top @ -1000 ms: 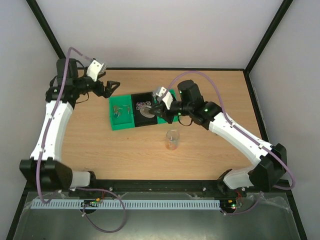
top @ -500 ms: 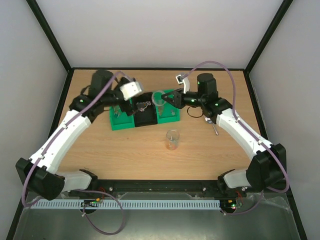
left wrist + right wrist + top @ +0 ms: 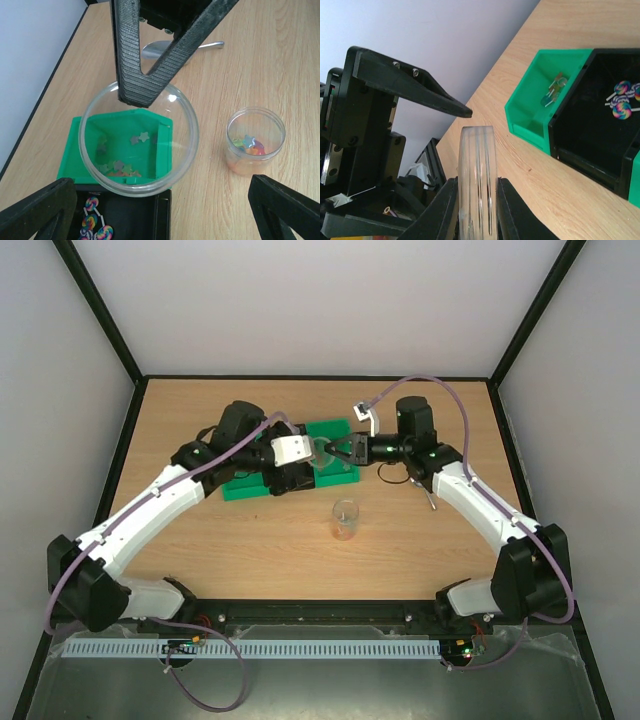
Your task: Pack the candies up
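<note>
You're pinching the lid (image 3: pixel 477 170) on edge in the right jaws, over the bin (image 3: pixel 69 155). Your left jaws are standing spread wide, facing it. The candies (image 3: pixel 120 167) are lying in that bin and in the jar (image 3: pixel 255 142) on the tabletop (image 3: pixel 250 65).

The left gripper (image 3: pixel 162 186) is holding its fingers (image 3: pixel 40 212) spread wide, gripping nothing. Directly ahead, between them, the right gripper (image 3: pixel 139 95) is reaching in from the far side and clamping the far rim of a clear lid (image 3: pixel 192 135). Star-shaped candies (image 3: pixel 120 167) are showing through the lid, lying in a green bin (image 3: pixel 70 155). Beside the left finger, lollipops (image 3: pixel 95 227) are lying in a black compartment (image 3: pixel 135 215). Ahead of the right finger, a clear jar (image 3: pixel 255 142) is standing upright on the table (image 3: pixel 260 60), holding more candies. Beyond the right gripper, a metal scoop (image 3: pixel 160 50) is lying on the table.
</note>
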Controlling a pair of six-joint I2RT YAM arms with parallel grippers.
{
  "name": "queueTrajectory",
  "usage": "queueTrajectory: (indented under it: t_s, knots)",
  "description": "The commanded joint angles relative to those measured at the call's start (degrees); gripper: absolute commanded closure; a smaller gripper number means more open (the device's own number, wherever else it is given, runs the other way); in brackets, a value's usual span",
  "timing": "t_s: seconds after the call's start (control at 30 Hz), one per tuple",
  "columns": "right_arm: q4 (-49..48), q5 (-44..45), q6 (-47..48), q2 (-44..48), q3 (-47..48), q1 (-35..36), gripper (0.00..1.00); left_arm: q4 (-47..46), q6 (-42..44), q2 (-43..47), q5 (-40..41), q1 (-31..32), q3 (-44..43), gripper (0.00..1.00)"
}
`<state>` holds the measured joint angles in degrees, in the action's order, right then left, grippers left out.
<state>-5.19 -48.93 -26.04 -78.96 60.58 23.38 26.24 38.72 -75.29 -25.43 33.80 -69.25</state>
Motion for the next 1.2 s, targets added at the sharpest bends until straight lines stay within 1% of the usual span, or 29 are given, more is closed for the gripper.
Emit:
queueTrajectory:
  t_s: [0.0, 0.27, 0.43, 0.63, 1.03, 1.07, 1.1, 1.13, 1.17]
  knots:
    - [-1.22, -2.64, -1.28, 0.65, -1.34, 0.00, 0.91, -2.02, 2.06, -1.49, 0.78, 0.98, 0.21, 0.04]
    - [-0.99, -3.42, -1.54, 0.01, -1.27, -0.01, 0.91, -6.31, 1.93, -2.82, 3.93, 3.04, 1.06, 0.07]
    - [-1.74, -4.40, -2.21, -0.50, -1.41, 0.00, 0.92, -9.10, 2.35, -3.24, 3.83, 3.91, 1.58, 0.09]
    - [-1.93, -4.51, -2.43, -0.42, -1.53, 0.00, 0.92, -10.16, 3.73, -3.61, 3.64, 4.60, 2.10, 0.12]
    - [-1.76, -4.55, -2.45, -0.42, -1.56, 0.00, 0.92, -12.13, 3.42, -3.21, 4.67, 5.13, 2.62, 0.30]
    - [-1.71, -4.54, -2.36, -0.33, -1.60, 0.00, 0.90, -12.17, 3.17, -3.14, 4.83, 5.13, 2.63, 0.31]
    - [-1.57, -4.40, -2.16, -0.25, -1.44, 0.01, 0.85, -12.07, 2.86, -3.06, 5.05, 5.13, 2.63, 0.33]
    - [-0.92, -3.86, -1.62, -0.11, -1.30, -0.01, 0.76, -11.78, 2.67, -2.95, 5.06, 5.13, 2.63, 0.34]
    - [-0.23, -3.37, -0.85, 0.12, -1.05, 0.00, 0.71, -11.29, 2.47, -2.95, 4.97, 5.06, 2.59, 0.36]
